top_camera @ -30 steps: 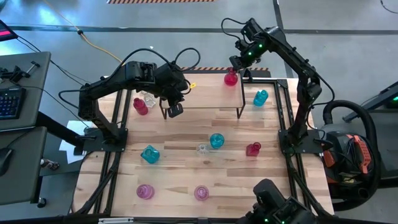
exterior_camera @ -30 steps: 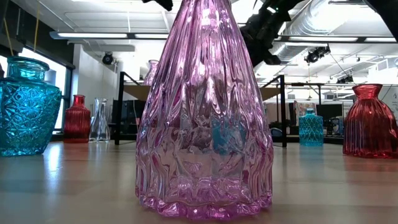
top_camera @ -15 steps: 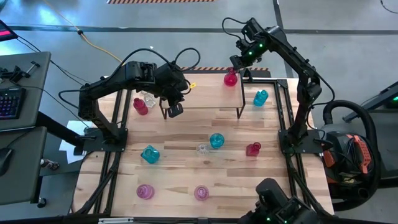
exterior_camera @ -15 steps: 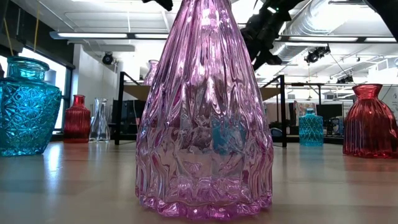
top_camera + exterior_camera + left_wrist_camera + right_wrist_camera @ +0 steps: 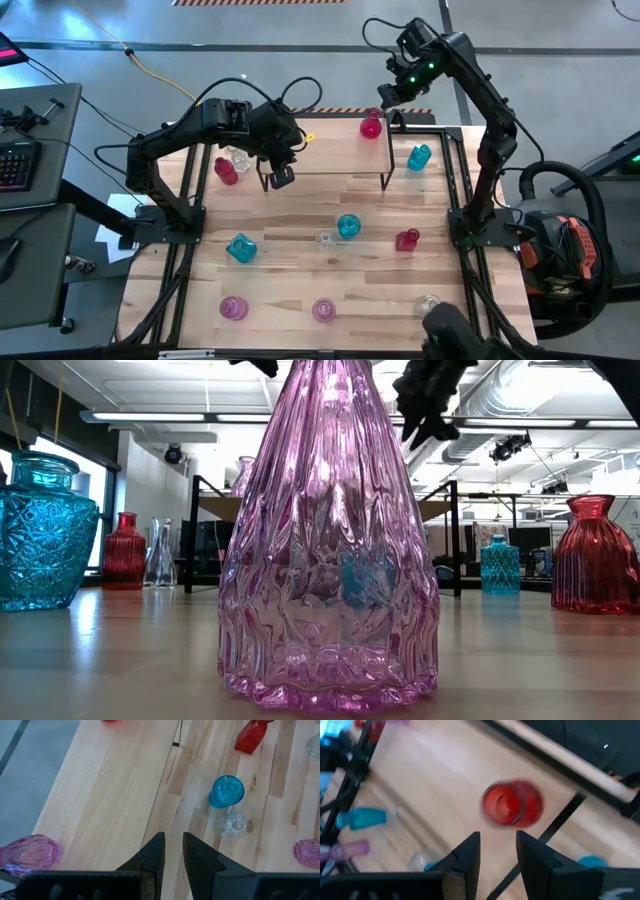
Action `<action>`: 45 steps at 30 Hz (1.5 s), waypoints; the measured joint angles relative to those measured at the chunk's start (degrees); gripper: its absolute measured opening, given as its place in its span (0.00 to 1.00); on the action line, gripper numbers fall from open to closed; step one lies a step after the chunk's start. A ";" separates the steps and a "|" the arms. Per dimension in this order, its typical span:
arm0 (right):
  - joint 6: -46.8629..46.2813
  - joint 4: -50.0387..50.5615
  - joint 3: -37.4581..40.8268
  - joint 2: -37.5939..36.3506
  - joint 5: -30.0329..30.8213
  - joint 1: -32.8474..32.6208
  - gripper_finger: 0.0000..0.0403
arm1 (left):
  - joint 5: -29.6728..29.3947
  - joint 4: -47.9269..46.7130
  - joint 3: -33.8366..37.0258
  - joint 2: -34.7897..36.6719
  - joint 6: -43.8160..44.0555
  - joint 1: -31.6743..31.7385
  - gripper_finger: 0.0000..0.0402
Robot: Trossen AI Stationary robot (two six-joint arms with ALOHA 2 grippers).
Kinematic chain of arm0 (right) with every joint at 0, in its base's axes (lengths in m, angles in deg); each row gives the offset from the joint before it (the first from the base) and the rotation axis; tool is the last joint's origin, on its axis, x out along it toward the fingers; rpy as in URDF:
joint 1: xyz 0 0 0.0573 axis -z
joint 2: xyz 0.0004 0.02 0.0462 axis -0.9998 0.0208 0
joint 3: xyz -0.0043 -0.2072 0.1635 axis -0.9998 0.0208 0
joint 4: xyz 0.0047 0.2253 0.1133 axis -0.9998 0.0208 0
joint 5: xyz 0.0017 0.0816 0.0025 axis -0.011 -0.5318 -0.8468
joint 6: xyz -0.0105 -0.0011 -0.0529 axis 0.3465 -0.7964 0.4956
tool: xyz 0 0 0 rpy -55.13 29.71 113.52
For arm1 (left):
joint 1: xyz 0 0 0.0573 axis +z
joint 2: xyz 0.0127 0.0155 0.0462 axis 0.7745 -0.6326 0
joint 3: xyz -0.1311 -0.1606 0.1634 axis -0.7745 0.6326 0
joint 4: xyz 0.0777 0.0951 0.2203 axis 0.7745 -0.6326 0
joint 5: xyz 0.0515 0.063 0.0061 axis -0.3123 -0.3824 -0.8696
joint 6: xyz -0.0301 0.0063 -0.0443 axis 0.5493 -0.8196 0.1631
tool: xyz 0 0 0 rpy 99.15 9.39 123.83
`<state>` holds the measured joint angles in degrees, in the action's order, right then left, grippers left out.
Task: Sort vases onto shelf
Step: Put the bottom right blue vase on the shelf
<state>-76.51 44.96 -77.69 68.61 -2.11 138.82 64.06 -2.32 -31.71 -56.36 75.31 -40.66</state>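
The shelf (image 5: 325,150) is a light-wood board on black legs at the table's far side. A red vase (image 5: 371,125) stands upright on its far right corner, and it shows from above in the right wrist view as the red vase (image 5: 512,804). My right gripper (image 5: 385,95) hangs open above it, raised clear. A pink vase (image 5: 27,854) stands on the shelf's left part, hidden by my left arm in the high view. My left gripper (image 5: 172,851) hovers over the shelf's near left corner, fingers a narrow gap apart, holding nothing.
Vases stand about the slatted table: red (image 5: 226,170) and clear (image 5: 240,157) left of the shelf, teal (image 5: 419,157) to its right, teal (image 5: 348,226), clear (image 5: 326,238), red (image 5: 407,239) and teal (image 5: 241,248) in the middle. Two pink ones (image 5: 233,308) (image 5: 323,310) stand near the front edge.
My right gripper has risen from the red vase on the shelf and drawn back toward the table's far right. The vase has stayed upright where it was.
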 joint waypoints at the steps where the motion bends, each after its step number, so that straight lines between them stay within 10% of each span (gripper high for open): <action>1: 0.00 0.14 -0.38 -0.33 -0.02 -0.75 0.26 | 0.00 0.02 0.00 0.00 0.00 -0.01 0.14; 19: -8.07 -0.73 15.74 -11.78 11.62 -23.27 0.26 | 0.02 0.00 0.00 0.00 0.00 -0.01 0.14; 32: -26.42 -27.45 46.55 -20.21 16.30 -35.73 0.26 | 0.02 0.02 0.00 0.00 0.02 0.00 0.14; 45: -36.21 -40.79 55.24 -16.37 21.00 -45.32 0.26 | 0.02 0.03 0.00 0.00 0.00 0.00 0.14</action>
<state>-112.72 4.17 -22.44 52.24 18.89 93.50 64.07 -2.30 -31.71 -56.36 75.31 -40.66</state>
